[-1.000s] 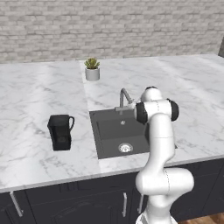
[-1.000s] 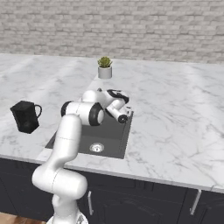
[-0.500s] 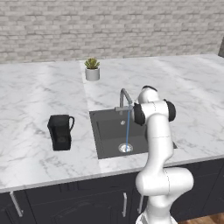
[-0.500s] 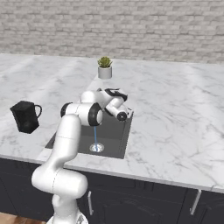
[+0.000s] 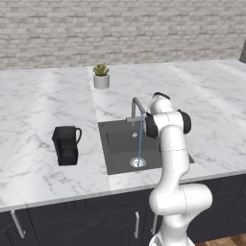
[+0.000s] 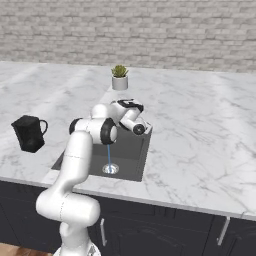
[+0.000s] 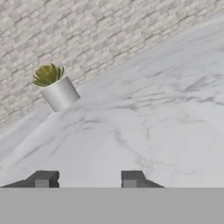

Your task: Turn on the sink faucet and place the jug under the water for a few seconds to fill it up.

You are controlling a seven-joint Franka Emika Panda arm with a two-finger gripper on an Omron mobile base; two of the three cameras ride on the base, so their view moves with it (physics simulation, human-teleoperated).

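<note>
A: Flow status? Jug position?

B: A thin light blue water stream is seen falling from the slim grey arched faucet into the dark grey recessed sink. The boxy matte black jug is left upright on the marble counter, well apart from the basin.

A: Gripper?

B: The two-finger gripper is held by the faucet with fingers apart, nothing between them; contact apparently none, though hidden

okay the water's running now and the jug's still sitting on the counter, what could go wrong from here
1. The gripper is open, holding nothing, and faces the potted plant; swinging round to the jug could clip the sink faucet.
2. The jug's thin handle invites a weak grasp.
3. The water is a narrow stream; a slightly offset jug would miss it.
</note>
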